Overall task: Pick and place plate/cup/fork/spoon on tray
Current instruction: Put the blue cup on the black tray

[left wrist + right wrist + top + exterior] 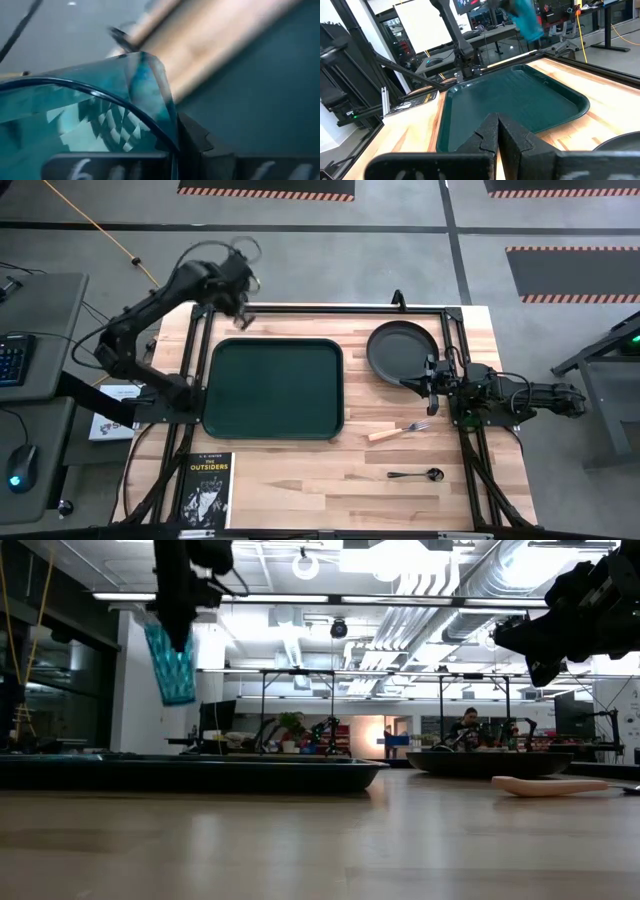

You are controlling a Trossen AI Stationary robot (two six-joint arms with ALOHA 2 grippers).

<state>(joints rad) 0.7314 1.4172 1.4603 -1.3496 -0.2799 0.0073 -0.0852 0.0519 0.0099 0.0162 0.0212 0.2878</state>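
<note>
1. The left gripper (240,308) is in the air above the far left corner of the tray (273,388). Its fingers hold the cup (172,663), which hangs tilted high over the tray's left end in the low view.
2. In the left wrist view the cup (90,115) fills the lower left of the picture, with the green tray to the right of it.
3. The tray lies on the left half of the worktop (400,480), near the far edge, and nothing lies in it.
4. The plate (402,351) rests on the worktop at the far right, just beside the tray's right edge.
5. The right gripper (432,377) hovers over the near right rim of the plate. In the right wrist view its fingers (487,135) are closed together and hold nothing.
6. The fork (398,430) lies on the worktop near the tray's near right corner, tines toward the right edge.
7. The spoon (416,474) lies nearer the front edge, on the right side.
8. A black book (205,490) lies at the near left corner of the worktop.
</note>
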